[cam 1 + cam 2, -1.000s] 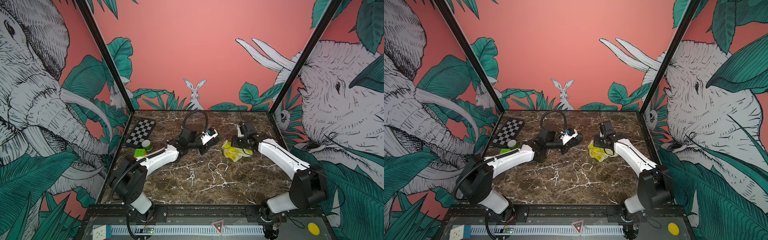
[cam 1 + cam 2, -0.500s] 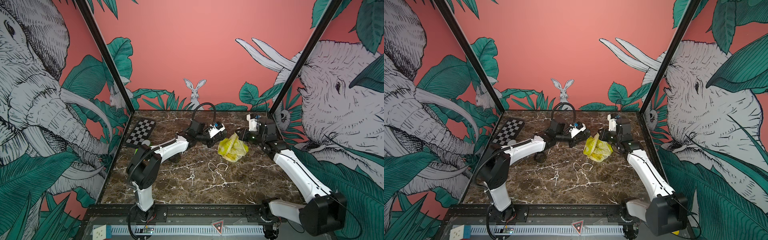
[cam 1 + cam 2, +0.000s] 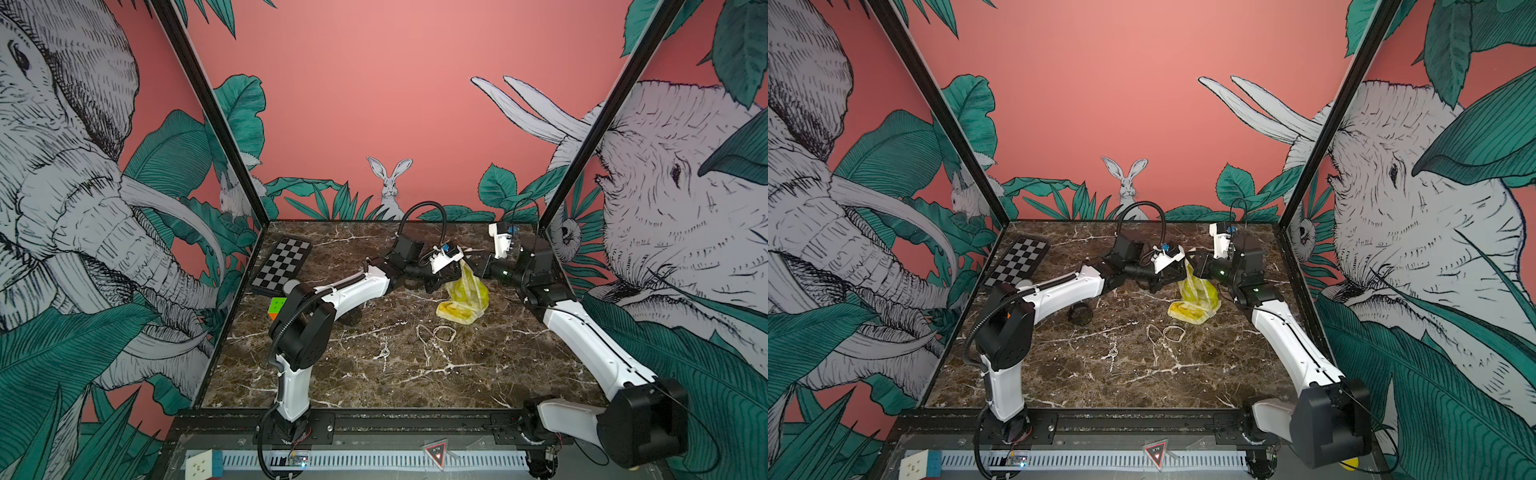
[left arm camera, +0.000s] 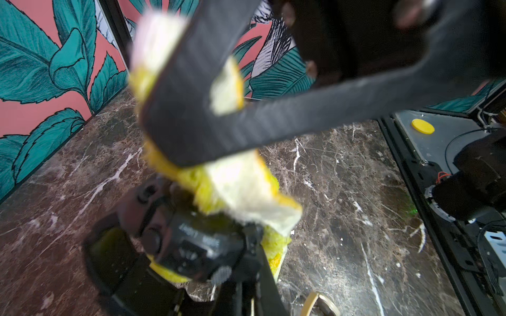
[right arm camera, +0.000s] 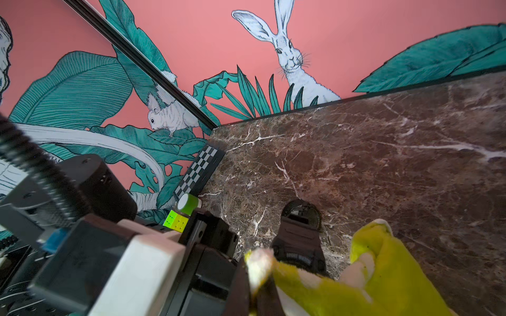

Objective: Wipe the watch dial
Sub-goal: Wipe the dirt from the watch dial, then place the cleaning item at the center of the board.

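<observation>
My left gripper (image 3: 437, 284) (image 4: 247, 295) is shut on a black digital watch (image 4: 191, 246) (image 5: 298, 247) and holds it up above the back middle of the marble table (image 3: 415, 386). My right gripper (image 3: 473, 266) (image 5: 260, 295) faces it from the right and is shut on the top of a yellow cloth (image 3: 463, 295) (image 3: 1198, 295) (image 5: 388, 276). The cloth hangs down right beside the watch and its lower end rests on the table. In the left wrist view the cloth (image 4: 241, 186) lies against the watch's upper side. The dial is hidden in both top views.
A checkerboard (image 3: 282, 266), a colour cube (image 3: 277, 306) and a green cylinder (image 5: 189, 203) sit at the left edge. A black round object (image 3: 1079, 313) lies under my left forearm. Rubber bands (image 3: 436, 332) and a small chain (image 3: 385, 355) lie mid-table.
My right gripper has risen and both arms have swung toward the back. The cloth has come up off the table and now hangs against the watch. The grippers have drawn closer together.
</observation>
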